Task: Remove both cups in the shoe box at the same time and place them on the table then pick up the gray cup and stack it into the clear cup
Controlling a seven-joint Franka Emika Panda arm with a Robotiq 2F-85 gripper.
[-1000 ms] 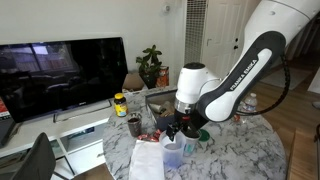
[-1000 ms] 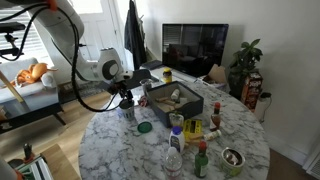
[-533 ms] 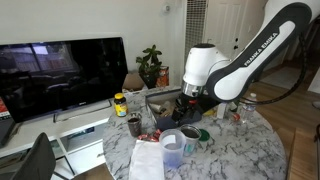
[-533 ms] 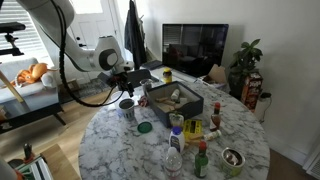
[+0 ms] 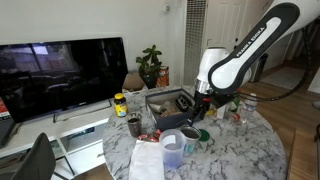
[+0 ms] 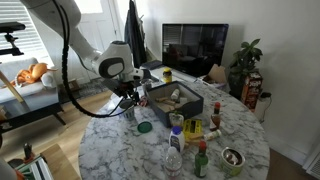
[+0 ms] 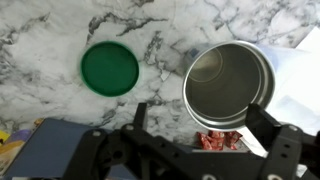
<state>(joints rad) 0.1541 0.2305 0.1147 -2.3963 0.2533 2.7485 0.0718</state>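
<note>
Raised since a second ago, our arm [image 5: 245, 55] hangs above the cups [image 5: 172, 148] | fingers [image 7: 137, 120] spread, empty | gray cup [image 7: 220, 80] next to clear cup [image 7: 268, 75] on counter [image 7: 180, 25], beside green lid [image 7: 110, 68], near box [image 7: 55, 150].

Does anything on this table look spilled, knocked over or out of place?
Nothing looks spilled, but a small white bottle lies on its side. The cup stands upright on the table. Another stray thing is a green lid lying flat on the marble beside it, off any container.
</note>
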